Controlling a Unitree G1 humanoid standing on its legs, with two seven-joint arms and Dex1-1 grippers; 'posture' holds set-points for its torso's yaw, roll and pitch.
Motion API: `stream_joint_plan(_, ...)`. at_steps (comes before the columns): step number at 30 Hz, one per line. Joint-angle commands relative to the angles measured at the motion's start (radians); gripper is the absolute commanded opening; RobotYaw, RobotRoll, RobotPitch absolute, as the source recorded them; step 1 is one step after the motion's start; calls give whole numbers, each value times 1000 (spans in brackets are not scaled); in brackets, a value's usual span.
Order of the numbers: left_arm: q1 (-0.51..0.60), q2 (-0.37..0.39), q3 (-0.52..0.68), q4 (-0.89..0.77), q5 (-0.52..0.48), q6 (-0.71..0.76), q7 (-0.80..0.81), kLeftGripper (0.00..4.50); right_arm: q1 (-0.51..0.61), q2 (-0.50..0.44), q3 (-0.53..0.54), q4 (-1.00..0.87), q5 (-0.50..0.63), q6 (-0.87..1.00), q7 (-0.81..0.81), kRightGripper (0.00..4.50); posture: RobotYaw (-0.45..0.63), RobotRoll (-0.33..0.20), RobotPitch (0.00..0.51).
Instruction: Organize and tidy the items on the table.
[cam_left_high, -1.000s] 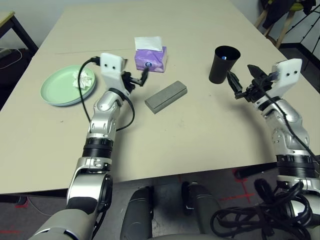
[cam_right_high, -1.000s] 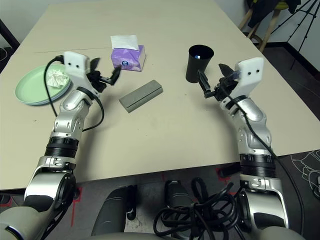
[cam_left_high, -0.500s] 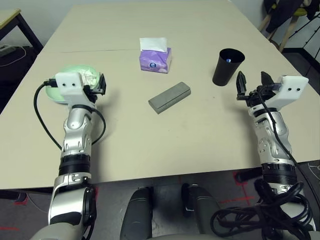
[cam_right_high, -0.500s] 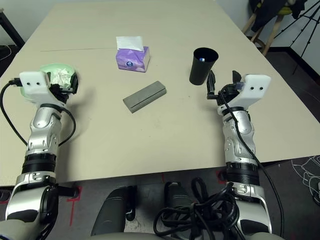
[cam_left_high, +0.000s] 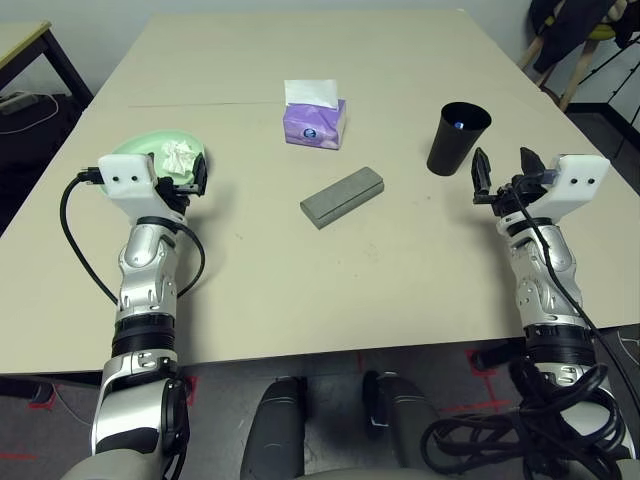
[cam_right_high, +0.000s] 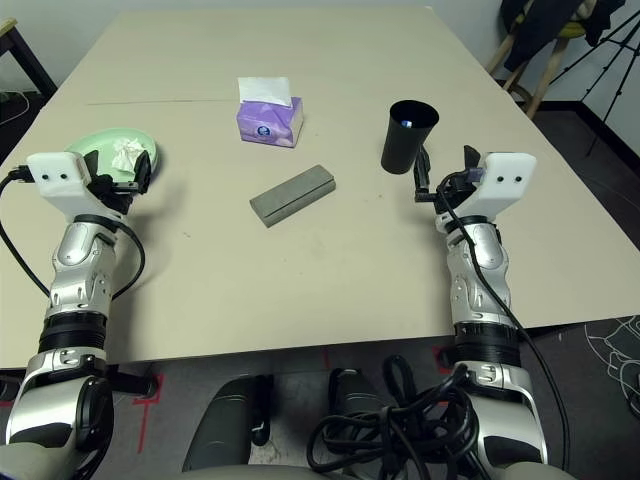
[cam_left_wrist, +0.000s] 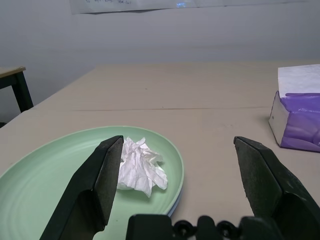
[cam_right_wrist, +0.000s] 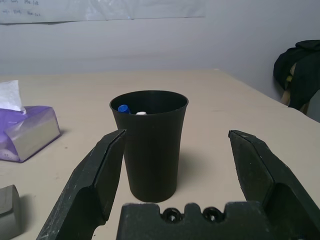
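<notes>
Both sets of jaws stand spread wide with nothing between them. The left gripper (cam_left_wrist: 175, 165) hangs low at about eight o'clock on the table (cam_left_high: 400, 270), its black fingers (cam_left_wrist: 102, 172) opened toward the plate just beyond them. The right gripper (cam_right_wrist: 175, 160) sits at about four o'clock, fingers (cam_right_wrist: 107, 162) parted short of the cup ahead, not touching it.

Nearest the middle lies the grey oblong glasses case (cam_left_high: 342, 196), closed, matte, lying flat and angled with one end nearer the cup.

Out at nine o'clock, just past the left fingertips, is the pale green round plate (cam_left_wrist: 45, 170), shallow with a raised rim; a thin pale blue edge (cam_left_wrist: 176, 204) peeks from under it, so it looks stacked on a second plate. A crumpled white tissue (cam_left_wrist: 140, 167) sits on the green plate, toward its far right side.

At about two o'clock stands the black cup (cam_right_wrist: 149, 142), upright, tapering toward its base, matte. Inside its mouth I can see a blue cap (cam_right_wrist: 123, 108) and a white tip (cam_right_wrist: 141, 113) of what look like pens, leaning on the wall.

Farthest, around twelve o'clock, the purple tissue box (cam_left_high: 314, 121) rests flat with a white sheet (cam_left_high: 311, 94) standing out of its top, well apart from the case.
</notes>
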Motion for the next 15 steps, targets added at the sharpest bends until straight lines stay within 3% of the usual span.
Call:
stream_joint_plan(1,18,-8,5,4,-13,22,4,4500,-2,-4,-2,5,4,11,-15,4471,52,0,103)
stream_joint_plan(15,21,-10,-2,9,-5,38,26,4500,17,-1,18,-15,2,57,-18,4471,40,0,110)
